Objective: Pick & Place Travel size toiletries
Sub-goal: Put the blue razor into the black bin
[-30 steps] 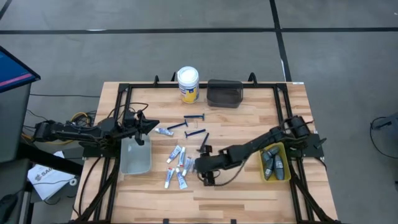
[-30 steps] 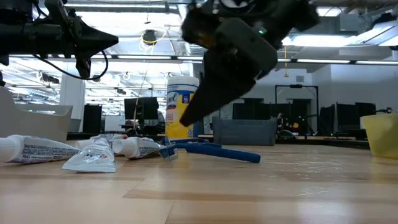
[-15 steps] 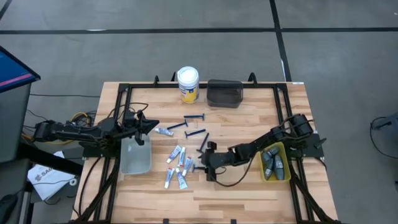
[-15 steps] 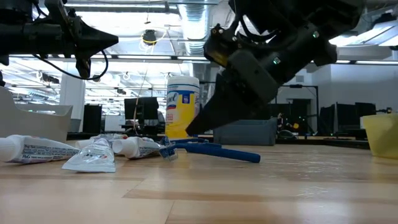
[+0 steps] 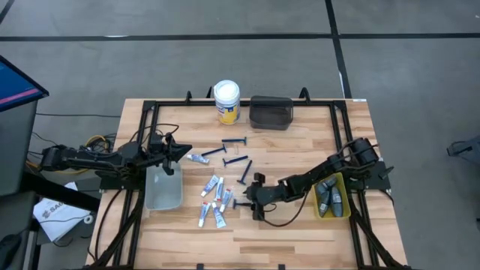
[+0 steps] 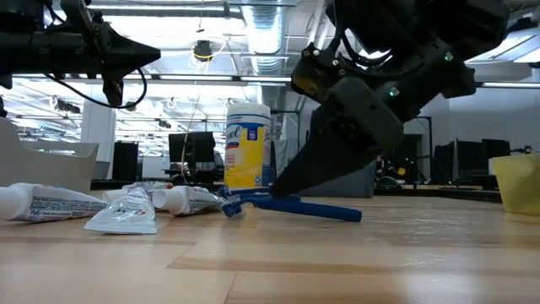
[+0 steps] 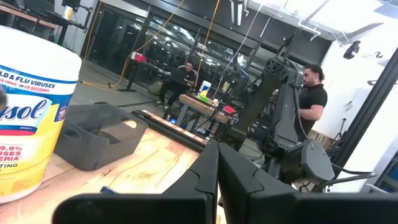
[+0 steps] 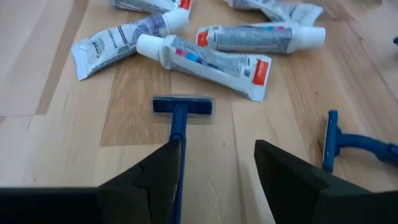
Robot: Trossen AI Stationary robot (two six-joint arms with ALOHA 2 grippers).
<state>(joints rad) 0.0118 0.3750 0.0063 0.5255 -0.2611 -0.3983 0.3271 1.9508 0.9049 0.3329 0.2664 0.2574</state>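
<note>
The right gripper (image 8: 214,171) hangs low over the middle of the table (image 5: 300,142), toward its front edge, fingers spread and grasping nothing. A dark-blue razor (image 8: 180,115) lies flat with its handle beside, perhaps just under, one finger (image 8: 158,174), head pointing at the tubes (image 8: 208,59) beyond. The left gripper (image 5: 180,150), clenched, waits above the clear tray (image 5: 163,191) near the left edge.

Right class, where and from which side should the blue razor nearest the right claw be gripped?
Probably the razor by its thin handle, behind the wider head, coming from above with the open right claw straddling it. It lies flat on the table, leaving only the handle's sides free.
</note>
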